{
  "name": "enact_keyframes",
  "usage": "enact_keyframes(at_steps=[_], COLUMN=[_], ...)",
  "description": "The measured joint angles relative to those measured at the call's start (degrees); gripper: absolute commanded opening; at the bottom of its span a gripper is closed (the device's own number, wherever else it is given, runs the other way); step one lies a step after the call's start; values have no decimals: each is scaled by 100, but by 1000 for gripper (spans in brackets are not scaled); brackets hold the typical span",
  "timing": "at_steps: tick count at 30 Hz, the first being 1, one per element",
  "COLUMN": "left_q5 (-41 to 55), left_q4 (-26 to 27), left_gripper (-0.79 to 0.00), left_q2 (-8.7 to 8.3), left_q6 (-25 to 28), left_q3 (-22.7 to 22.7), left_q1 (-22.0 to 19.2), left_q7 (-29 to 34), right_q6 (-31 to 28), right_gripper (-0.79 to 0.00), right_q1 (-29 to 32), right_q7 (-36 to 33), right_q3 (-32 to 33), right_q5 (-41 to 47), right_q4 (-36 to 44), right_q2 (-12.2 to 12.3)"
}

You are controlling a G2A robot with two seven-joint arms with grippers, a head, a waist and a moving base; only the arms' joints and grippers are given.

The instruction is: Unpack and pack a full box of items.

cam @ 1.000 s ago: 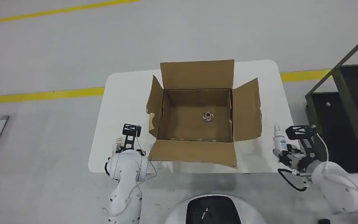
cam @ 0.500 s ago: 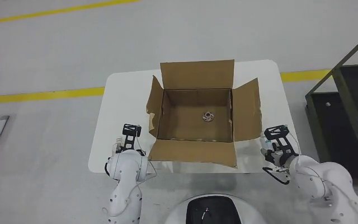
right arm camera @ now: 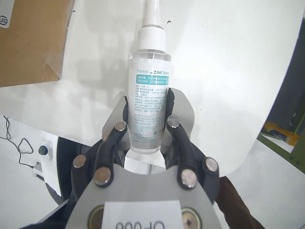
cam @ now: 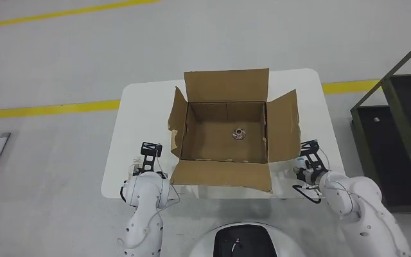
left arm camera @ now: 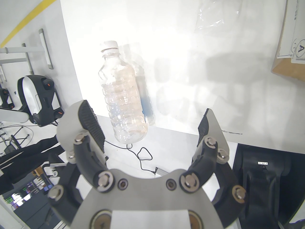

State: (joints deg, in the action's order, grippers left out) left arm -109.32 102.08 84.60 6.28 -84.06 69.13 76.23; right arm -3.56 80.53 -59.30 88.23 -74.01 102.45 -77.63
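Grip status, right gripper point(right arm camera: 147, 101): I read both fingers pinching the lower body of a spray bottle point(right arm camera: 150, 67). It is held over the white table point(right arm camera: 214, 48), near the right flap of the cardboard box point(cam: 225, 132). Left gripper point(left arm camera: 145, 120): fingers spread wide, gripping nothing. A clear water bottle point(left arm camera: 121, 101) lies just beyond them at the table edge. The box stands open mid-table, flaps out, with one small metal part point(cam: 238, 133) on its floor.
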Motion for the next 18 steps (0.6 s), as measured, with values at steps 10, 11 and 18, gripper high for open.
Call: enact_keyframes(at_steps=[10,11,18], left_q5=[0,0,0], left_q4=[0,0,0], left_gripper=[0,0,0], left_q2=[0,0,0], left_q6=[0,0,0], left_q3=[0,0,0], left_q1=[0,0,0], left_q7=[0,0,0], right_q6=[-17,-17,21], right_gripper=[-493,-477,-317], right_q1=[-126,-132,-109], right_q7=[-42,-52,-75], right_q3=[-119,-124,-106], right_q5=[24,29,97], right_q4=[-202,-206,-145], right_q2=[34,39,68])
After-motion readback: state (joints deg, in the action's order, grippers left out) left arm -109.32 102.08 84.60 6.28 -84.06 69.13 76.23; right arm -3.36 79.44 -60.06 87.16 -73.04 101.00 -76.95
